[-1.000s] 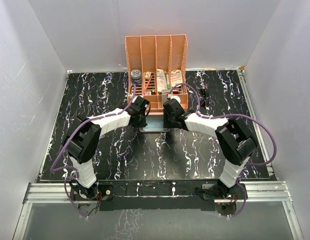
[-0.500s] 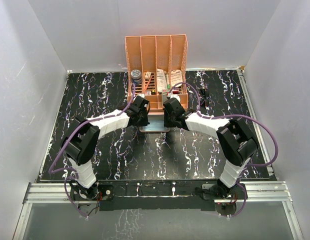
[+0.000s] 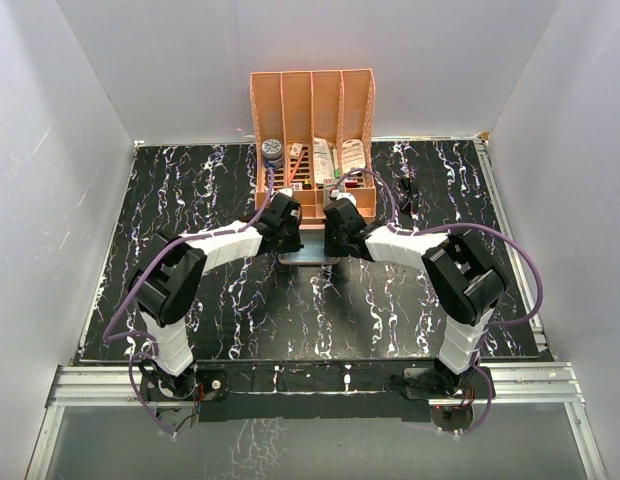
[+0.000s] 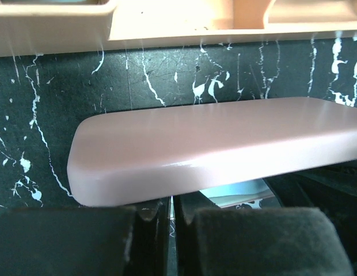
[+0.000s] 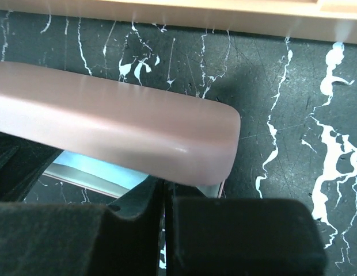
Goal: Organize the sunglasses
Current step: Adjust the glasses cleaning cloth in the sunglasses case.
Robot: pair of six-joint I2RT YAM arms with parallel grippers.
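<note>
The left gripper (image 4: 173, 229) and right gripper (image 5: 166, 225) each have their fingers pressed together, one under either end of the pink case (image 4: 213, 144). The sunglasses (image 3: 404, 189) lie well apart on the table (image 3: 190, 200), right of the orange organizer (image 3: 312, 110).

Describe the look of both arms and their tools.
Each arm has white links and bulky black joints: left arm, right arm. A purple cable loops beside each. The left tool and right tool have black, blocky, matte fingers.
</note>
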